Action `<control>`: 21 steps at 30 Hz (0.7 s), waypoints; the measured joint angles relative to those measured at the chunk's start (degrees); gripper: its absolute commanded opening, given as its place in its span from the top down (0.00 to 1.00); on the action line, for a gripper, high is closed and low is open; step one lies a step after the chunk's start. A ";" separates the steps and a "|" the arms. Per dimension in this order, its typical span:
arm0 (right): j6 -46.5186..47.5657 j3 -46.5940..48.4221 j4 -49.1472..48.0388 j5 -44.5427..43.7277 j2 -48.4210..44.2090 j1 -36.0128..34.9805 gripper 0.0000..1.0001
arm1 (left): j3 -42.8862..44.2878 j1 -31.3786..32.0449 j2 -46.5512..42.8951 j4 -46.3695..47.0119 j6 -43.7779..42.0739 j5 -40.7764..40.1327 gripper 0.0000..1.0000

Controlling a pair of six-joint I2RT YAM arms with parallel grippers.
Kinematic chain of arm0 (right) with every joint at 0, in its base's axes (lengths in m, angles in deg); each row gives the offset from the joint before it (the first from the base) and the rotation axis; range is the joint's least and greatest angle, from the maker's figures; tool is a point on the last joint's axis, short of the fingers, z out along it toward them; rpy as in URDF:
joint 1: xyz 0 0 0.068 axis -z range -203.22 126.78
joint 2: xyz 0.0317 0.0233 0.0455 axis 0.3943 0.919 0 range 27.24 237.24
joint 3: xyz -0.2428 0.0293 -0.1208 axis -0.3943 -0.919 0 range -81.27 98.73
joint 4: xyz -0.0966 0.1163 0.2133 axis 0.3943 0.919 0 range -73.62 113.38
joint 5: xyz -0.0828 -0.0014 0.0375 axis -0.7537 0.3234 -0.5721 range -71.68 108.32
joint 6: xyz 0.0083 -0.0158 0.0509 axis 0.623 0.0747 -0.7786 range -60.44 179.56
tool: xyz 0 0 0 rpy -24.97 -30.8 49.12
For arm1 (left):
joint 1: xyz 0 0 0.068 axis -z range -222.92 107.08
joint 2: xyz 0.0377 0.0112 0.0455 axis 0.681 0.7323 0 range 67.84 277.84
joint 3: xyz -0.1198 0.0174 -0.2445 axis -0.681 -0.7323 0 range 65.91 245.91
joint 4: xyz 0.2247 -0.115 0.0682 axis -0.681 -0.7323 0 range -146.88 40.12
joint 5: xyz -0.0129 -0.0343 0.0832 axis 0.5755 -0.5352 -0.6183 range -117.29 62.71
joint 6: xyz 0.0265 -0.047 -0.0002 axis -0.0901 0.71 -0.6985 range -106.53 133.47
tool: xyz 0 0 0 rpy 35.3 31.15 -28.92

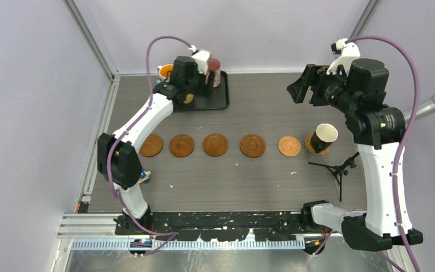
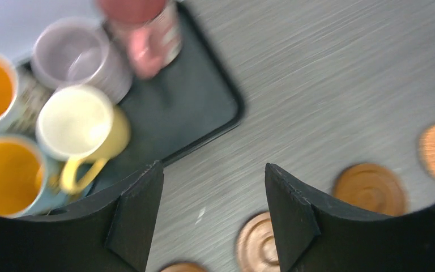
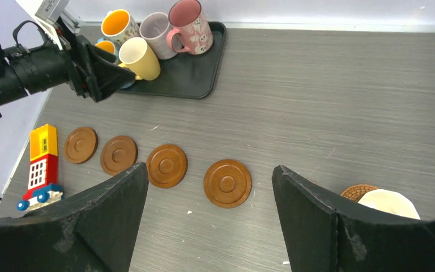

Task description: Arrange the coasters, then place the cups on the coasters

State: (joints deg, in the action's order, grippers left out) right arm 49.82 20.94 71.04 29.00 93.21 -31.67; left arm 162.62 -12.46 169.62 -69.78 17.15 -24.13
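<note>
Looking down on a grey table (image 1: 260, 102) between lilac walls. Seeing the coasters (image 1: 215, 144) lying in a row across its middle, the rightmost bearing a black cup (image 1: 324, 137). Finding five more cups (image 3: 139, 58) crowding a black tray (image 3: 198, 73) at the far left, plain from the right wrist, with a toy truck (image 3: 41, 161). Noting the left gripper (image 2: 212, 175) hovering at the tray's edge, jaws parted on nothing, and the right gripper (image 3: 209, 170) spread wide, empty.

Your top view looks steeply down from above and behind the arm bases, taking in the whole table (image 1: 260, 187); your left wrist camera hangs close over the black tray (image 2: 190, 105) of mugs (image 2: 73, 122), peering between its own fingers (image 2: 136, 215); your right wrist camera looks from farther back, across the coasters (image 3: 166, 165), to that same tray.
</note>
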 measured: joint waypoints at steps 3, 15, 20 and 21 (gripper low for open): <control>-0.39 -1.53 -0.31 0.31 0.66 0.00 0.15 | -3.72 -6.64 0.13 -2.36 -0.70 -1.03 0.35; -0.96 -4.46 -0.61 0.94 1.68 -0.61 0.15 | -6.58 -18.62 7.04 -2.45 -1.60 -2.54 0.39; -0.74 -4.52 -0.59 0.83 1.68 -0.61 0.15 | -6.58 -18.91 10.01 -0.02 -2.51 -2.69 0.38; -0.70 -4.52 -0.59 0.79 1.68 -0.61 0.15 | -6.64 -18.91 10.51 0.46 -2.62 -2.93 0.38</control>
State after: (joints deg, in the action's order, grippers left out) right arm 49.12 16.42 70.45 29.78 94.90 -32.28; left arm 155.97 -31.37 180.13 -69.32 14.53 -27.06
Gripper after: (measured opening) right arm 0.846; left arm 0.615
